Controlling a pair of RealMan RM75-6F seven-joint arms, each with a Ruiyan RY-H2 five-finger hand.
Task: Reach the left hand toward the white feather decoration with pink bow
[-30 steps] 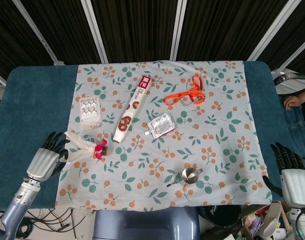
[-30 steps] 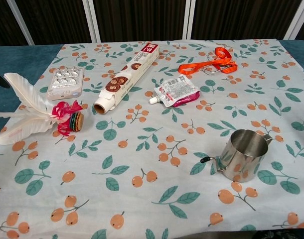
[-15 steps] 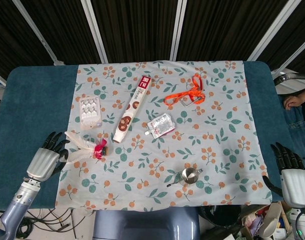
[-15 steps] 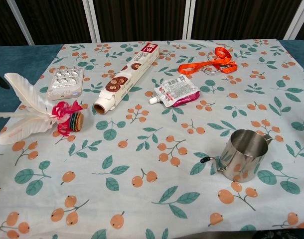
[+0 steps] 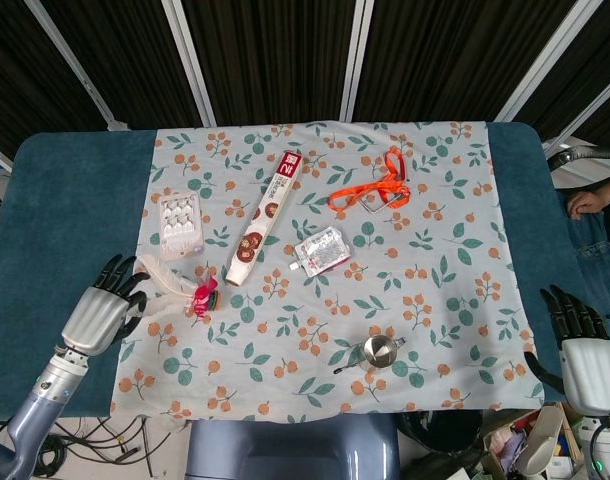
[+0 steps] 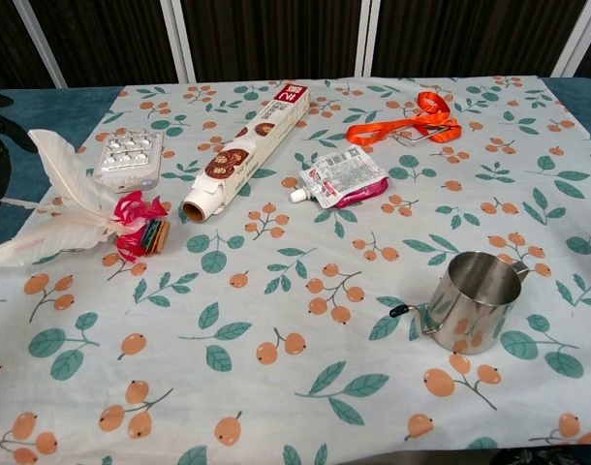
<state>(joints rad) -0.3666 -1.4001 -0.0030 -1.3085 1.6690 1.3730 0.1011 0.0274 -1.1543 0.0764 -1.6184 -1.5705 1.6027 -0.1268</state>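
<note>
The white feather decoration (image 5: 163,290) lies at the left edge of the patterned cloth, its pink bow (image 5: 203,296) at its right end. In the chest view the feathers (image 6: 58,208) fan out to the left of the bow (image 6: 139,225). My left hand (image 5: 103,310) is above the blue table just left of the feathers. Its fingers are curled, their tips at the feather ends, and it seems to hold them. My right hand (image 5: 588,358) sits off the table's front right corner, its fingers apart and nothing in it.
Behind the feathers lies a blister pack (image 5: 178,225), with a long box (image 5: 265,215) to its right. A pouch (image 5: 322,250), an orange lanyard (image 5: 375,190) and a steel cup (image 5: 382,352) are further right. A person's hand (image 5: 590,203) shows at the right edge.
My left hand has moved forward and to the right. The feather decoration has shifted and turned a little, its bow sliding slightly right. The right hand has not moved.
</note>
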